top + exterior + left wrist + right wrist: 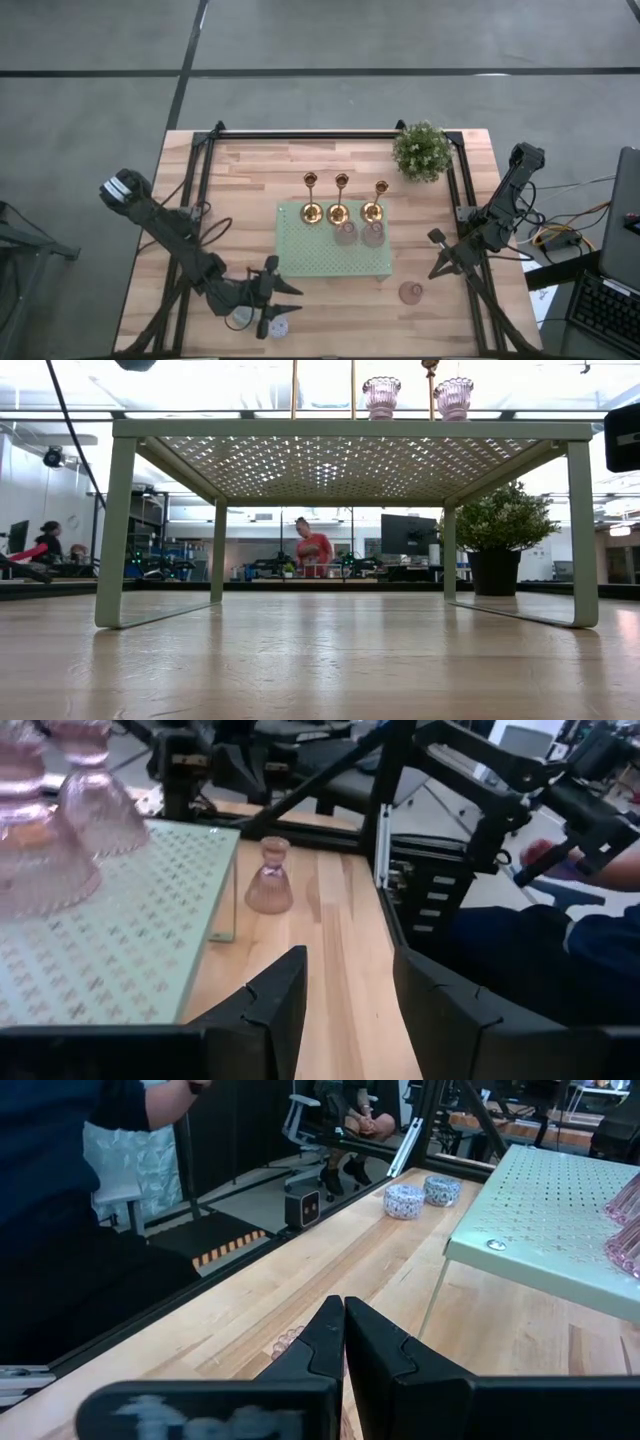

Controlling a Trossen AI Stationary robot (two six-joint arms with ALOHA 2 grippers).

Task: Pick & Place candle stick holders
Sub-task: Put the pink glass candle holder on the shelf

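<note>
Five holders already stand on the green rack (pixel 300 262): three gold holders (pixel 340 199) in a row along its far edge and two pink holders (pixel 358 234) just in front of them. A third pink holder (pixel 410 292) waits on the table (pixel 240 190) near the rack's right corner, and two pale holders (pixel 258 320) sit near the left pincer (pixel 287 301), whose fingers stand apart, empty. The right pincer (pixel 436 253) is closed on nothing. By my reckoning, three remain to place.
</note>
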